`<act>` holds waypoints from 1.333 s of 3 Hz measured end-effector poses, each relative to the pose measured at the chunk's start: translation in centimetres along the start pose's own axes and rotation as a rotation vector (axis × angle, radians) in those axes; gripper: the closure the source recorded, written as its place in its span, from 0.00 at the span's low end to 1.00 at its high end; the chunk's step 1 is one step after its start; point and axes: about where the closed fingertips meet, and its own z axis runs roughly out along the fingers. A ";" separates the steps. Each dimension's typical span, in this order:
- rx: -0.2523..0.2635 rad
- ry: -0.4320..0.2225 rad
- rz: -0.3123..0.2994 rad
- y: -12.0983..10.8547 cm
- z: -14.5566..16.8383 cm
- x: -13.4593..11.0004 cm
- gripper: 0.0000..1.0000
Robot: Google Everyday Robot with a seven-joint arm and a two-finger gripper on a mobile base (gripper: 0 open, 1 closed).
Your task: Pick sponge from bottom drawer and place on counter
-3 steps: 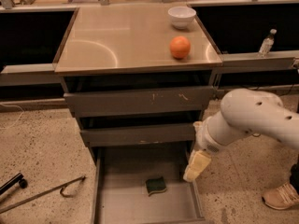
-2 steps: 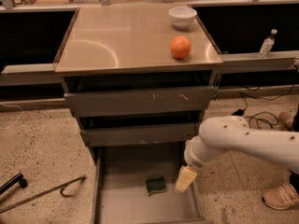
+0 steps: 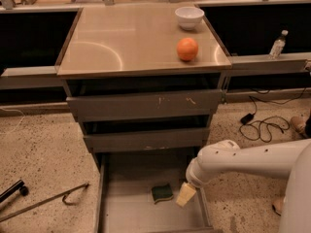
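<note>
Sponge (image 3: 162, 193) lies flat on the floor of the open bottom drawer (image 3: 127, 213), towards its right side and near the cabinet front, dark green face up. My tool (image 3: 186, 194) hangs low inside that drawer just to the right of the sponge, at the end of my white arm (image 3: 243, 161) reaching in from the right, and I cannot tell whether it is open or closed. Up on the tabletop (image 3: 121, 38) sit an orange (image 3: 187, 49) and, behind it, a white bowl (image 3: 189, 17).
</note>
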 end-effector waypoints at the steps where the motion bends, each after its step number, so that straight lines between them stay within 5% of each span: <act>1: -0.008 -0.012 -0.008 0.5 0.6 0.0 0.00; 2: -0.004 -0.129 0.006 -0.6 3.1 -1.8 0.00; 3: -0.004 -0.223 0.002 -2.6 9.9 -3.3 0.00; 4: -0.058 -0.224 0.021 -2.4 17.7 -3.3 0.00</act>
